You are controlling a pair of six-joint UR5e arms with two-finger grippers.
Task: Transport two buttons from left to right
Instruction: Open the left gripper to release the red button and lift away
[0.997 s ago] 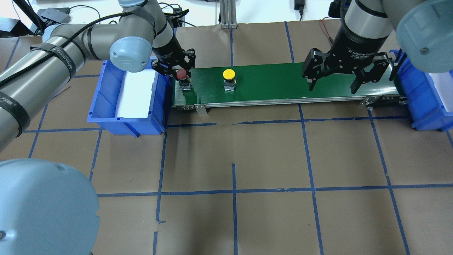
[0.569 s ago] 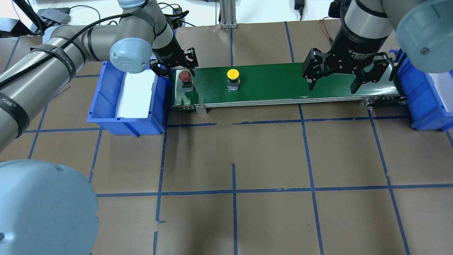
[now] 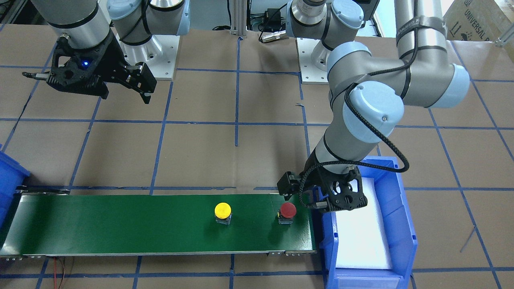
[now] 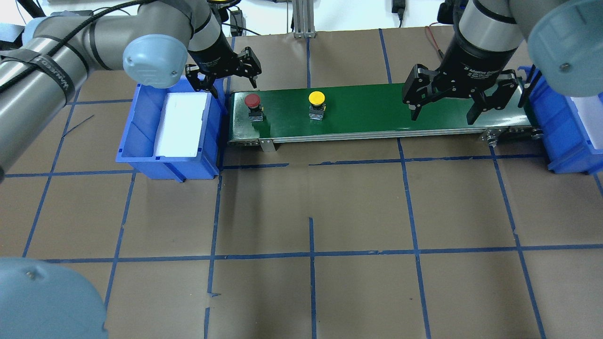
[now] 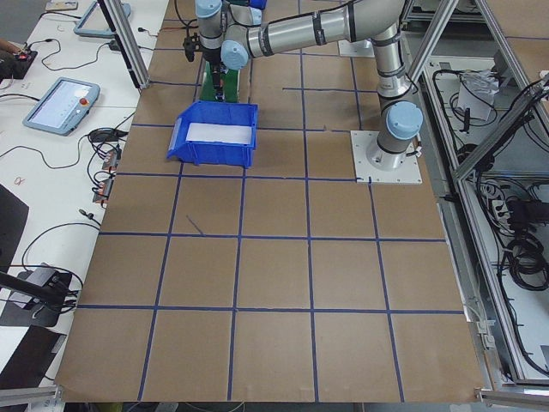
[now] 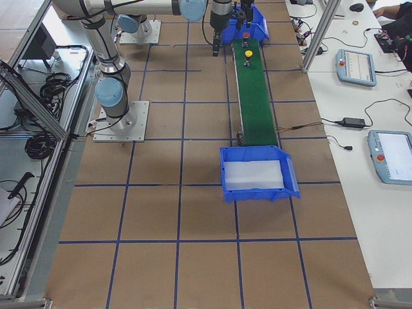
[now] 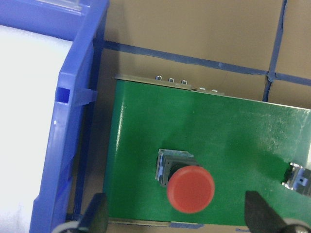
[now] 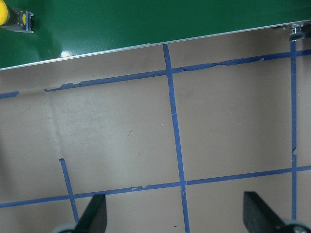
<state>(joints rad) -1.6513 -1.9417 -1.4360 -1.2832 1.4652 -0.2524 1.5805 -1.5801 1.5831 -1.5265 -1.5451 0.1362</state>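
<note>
The red button (image 4: 252, 100) stands upright on the green conveyor belt (image 4: 377, 113) near its left end. The yellow button (image 4: 316, 98) stands a little to its right. Both also show in the front view, red (image 3: 288, 210) and yellow (image 3: 222, 209). My left gripper (image 4: 225, 84) is open and empty, raised above the belt's left end. Its wrist view looks down on the red button (image 7: 190, 189), between the open fingers (image 7: 97, 218). My right gripper (image 4: 443, 117) is open and empty over the table in front of the belt. The yellow button barely shows in its wrist view's corner (image 8: 4, 13).
A blue bin (image 4: 141, 136) with a white foam liner stands at the belt's left end. A second blue bin (image 4: 565, 136) stands at its right end. Brown paper with blue tape lines covers the table (image 4: 311, 212).
My left gripper has come off the red button and lifted. Both buttons have shifted right along the belt. The right gripper has not moved.
</note>
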